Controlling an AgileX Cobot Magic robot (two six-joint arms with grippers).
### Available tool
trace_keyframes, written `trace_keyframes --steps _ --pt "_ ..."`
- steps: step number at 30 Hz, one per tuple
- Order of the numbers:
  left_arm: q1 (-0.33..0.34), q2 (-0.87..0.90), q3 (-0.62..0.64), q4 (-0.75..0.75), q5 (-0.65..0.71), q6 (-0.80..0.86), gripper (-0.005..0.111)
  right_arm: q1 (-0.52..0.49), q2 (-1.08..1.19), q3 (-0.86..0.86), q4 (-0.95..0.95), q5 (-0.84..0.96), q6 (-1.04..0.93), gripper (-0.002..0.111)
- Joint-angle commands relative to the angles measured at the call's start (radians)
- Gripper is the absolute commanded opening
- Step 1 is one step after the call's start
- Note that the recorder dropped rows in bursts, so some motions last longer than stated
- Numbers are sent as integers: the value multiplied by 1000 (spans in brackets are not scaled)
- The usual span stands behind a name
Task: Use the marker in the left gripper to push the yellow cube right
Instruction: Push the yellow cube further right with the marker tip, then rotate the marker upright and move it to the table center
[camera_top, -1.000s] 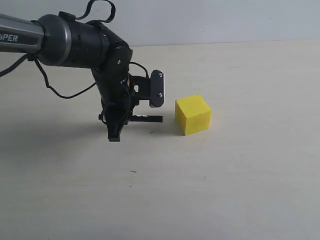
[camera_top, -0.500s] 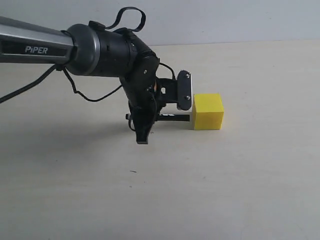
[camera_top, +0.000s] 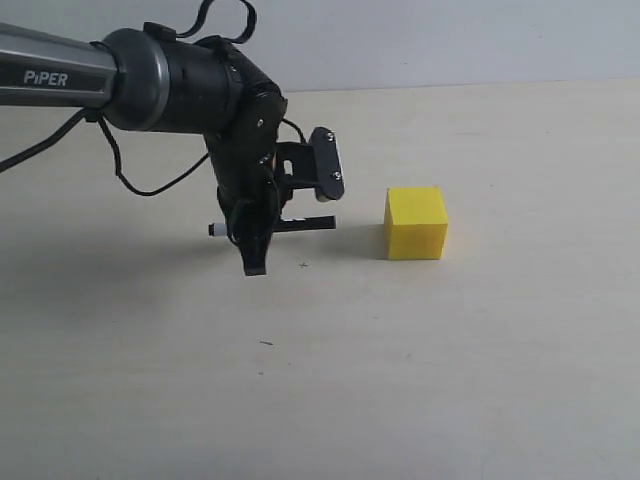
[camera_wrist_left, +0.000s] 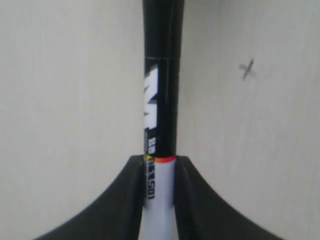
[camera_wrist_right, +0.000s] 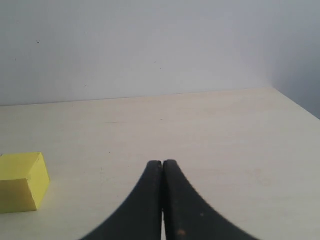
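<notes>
My left gripper (camera_top: 256, 258) points down at the table, shut on the marker (camera_top: 300, 224). The marker lies level, its black cap end aimed at the yellow cube (camera_top: 416, 222). A clear gap separates the cap tip from the cube's left face. In the left wrist view the gripper (camera_wrist_left: 159, 161) clamps the marker's white barrel (camera_wrist_left: 159, 200), and the black printed part (camera_wrist_left: 161, 90) runs out past the fingertips; the cube does not show there. My right gripper (camera_wrist_right: 162, 163) is shut on nothing, and the yellow cube (camera_wrist_right: 20, 182) rests on the table off to one side of it.
The beige tabletop (camera_top: 480, 360) meets a pale wall (camera_top: 450, 40) at the back. A small cross mark (camera_top: 304, 265) lies on the table below the marker, also shown as the cross mark (camera_wrist_left: 246, 70). The left arm's cables (camera_top: 140, 185) loop beside its wrist.
The left gripper drove the marker right into the cube, sliding it right and squaring it up. It has since drawn back left, leaving a gap; the cube stays put.
</notes>
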Motion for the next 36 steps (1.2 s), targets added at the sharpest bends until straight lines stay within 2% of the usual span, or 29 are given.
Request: trace_keyframes --steps 1,4,7,16,19,22,24,32,36 --pt "-62 12 -22 2 -121 -13 0 -4 -2 5 0 -4 0 0" --pt "-111 43 -70 0 -150 -13 0 -4 -2 5 0 -4 0 0" --pt "-145 69 -120 14 -114 -18 0 -4 -2 5 0 -4 0 0" --pt "-105 69 -129 5 26 -83 0 -4 -2 5 0 -4 0 0" --pt "-109 72 -129 -11 -13 -91 0 -4 -2 5 0 -13 0 0" --pt "-123 91 -129 -15 -148 -91 0 -4 -2 5 0 -11 0 0" --pt "-123 103 -149 -15 -186 -95 0 -4 -2 5 0 -11 0 0" --pt "-121 108 -190 29 -34 -145 0 -4 -2 5 0 -11 0 0" --pt "-121 110 -190 27 -47 -145 0 -4 -2 5 0 -11 0 0"
